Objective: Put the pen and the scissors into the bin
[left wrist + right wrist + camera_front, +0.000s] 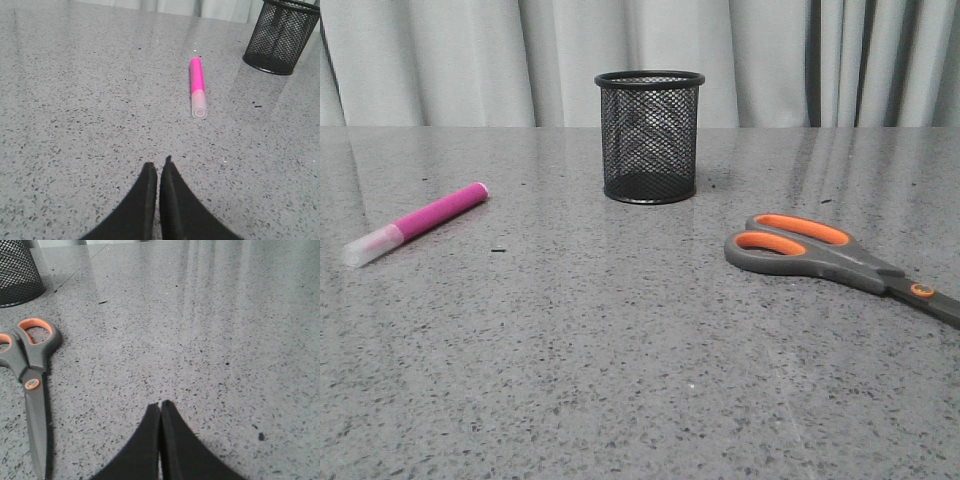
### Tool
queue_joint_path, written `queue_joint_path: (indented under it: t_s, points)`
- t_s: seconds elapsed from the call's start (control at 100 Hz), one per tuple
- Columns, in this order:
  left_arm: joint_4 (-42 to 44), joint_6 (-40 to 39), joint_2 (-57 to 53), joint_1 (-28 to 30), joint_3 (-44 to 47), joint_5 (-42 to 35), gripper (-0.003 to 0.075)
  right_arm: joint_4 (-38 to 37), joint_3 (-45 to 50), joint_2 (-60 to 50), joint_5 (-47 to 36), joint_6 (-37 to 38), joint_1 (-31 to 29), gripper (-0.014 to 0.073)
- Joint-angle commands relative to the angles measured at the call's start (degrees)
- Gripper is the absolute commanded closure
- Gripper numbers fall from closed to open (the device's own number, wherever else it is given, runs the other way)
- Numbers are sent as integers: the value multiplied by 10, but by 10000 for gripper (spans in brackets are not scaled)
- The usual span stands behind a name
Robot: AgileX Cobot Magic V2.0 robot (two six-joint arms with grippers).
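Both claws are pressed closed with nothing between their fingers: the left claw (159, 167) hangs over bare speckled grey worktop (620, 380), and the right claw (160, 407) does the same on its own side. Neither touches anything.

Taking the bin (650, 137) as the landmark: this black wire-mesh cup stands upright toward the far middle of the worktop, in front of pale curtains (750, 60). The pen (416, 224) lies flat well to the left of the bin and somewhat nearer the robot, its magenta end pointing toward the bin and its whitish cap pointing away. The scissors (840, 262) lie flat to the right of the bin and nearer the robot, orange-lined handle loops toward the bin, blades running away from it past the front view's edge. Pen, scissors and bin are all apart from one another.
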Motion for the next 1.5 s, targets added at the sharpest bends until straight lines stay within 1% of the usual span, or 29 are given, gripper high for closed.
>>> queue_joint_path:
  t_s: [0.0,0.27,0.34,0.42,0.46,0.49,0.5,0.51,0.54,0.56,0.57,0.58,0.64,0.75,0.81,0.86,0.93,0.99,1.04,1.08,1.09,1.1,1.13,1.16,1.21,1.26,1.35,1.41,1.49]
  points:
    - [-9,-4,-19,-2,14,-41,740,-7,7,-15,-17,-5,-3,666]
    - [2,-4,-19,-2,14,-41,740,-7,6,-15,-21,-5,-3,666]
    - [7,-4,-19,-2,14,-45,740,-7,6,-15,-41,-5,-3,666]
    - [-2,-4,-19,-2,14,-56,740,-3,6,-15,-91,-5,-3,666]
    - [-50,-4,-19,-2,14,-59,740,20,6,-15,-127,-5,-3,666]
    - [-102,-4,-19,-2,14,-60,740,41,6,-15,-153,-5,-3,666]
    - [-148,-4,-19,-2,14,-60,740,53,6,-15,-166,-5,-3,666]
    - [-148,-4,-19,-2,14,-60,740,59,6,-14,-172,-5,-3,666]
    - [-223,-4,-19,-2,14,-62,740,82,6,-14,-193,-5,-3,666]
    - [-247,-4,-19,-2,14,-63,740,98,6,-14,-206,-5,-3,666]
    - [-278,-4,-19,-2,14,-64,740,107,6,-14,-214,-5,-3,666]
    - [-278,-4,-19,-2,14,-64,740,111,6,-14,-217,-5,-3,666]
    - [-351,-4,-19,-2,14,-82,740,136,6,-14,-231,-5,-3,666]
    - [-428,-4,-19,-2,14,-106,740,170,6,-14,-239,-5,-3,666]
    - [-499,-4,-19,-2,14,-114,740,213,5,-14,-262,-5,-3,666]
    - [-527,-2,-19,-2,10,-122,739,235,-6,-14,-278,-5,-3,666]
    - [-511,24,-19,-3,-14,-118,735,231,-41,-13,-264,-5,-3,656]
    - [-473,100,-16,-3,-53,-104,685,199,-82,-4,-204,-5,-3,602]
    - [-429,166,-8,-3,-92,-94,606,153,-122,12,-144,-5,-3,511]
    - [-400,208,7,-3,-122,-86,524,133,-157,31,-96,-5,-3,405]
    - [-389,212,10,-3,-134,-86,510,127,-163,35,-90,-5,-3,367]
    - [-382,216,14,-3,-140,-84,484,125,-173,44,-76,-5,-3,348]
    - [-358,226,36,-3,-169,-79,438,119,-194,63,-54,-5,-3,275]
    - [-330,226,59,-3,-192,-73,405,118,-214,83,-32,-5,-3,195]
    - [-303,226,107,-3,-232,-53,384,118,-254,122,6,-5,-3,118]
    - [-281,226,164,-3,-273,-16,386,118,-286,162,39,-5,-3,94]
    - [-248,221,285,-3,-351,75,386,118,-335,229,80,-5,-3,104]
    - [-229,184,371,-1,-402,120,398,118,-356,263,99,-5,-3,106]
    - [-179,136,473,-1,-463,166,426,120,-373,289,109,-5,-2,106]
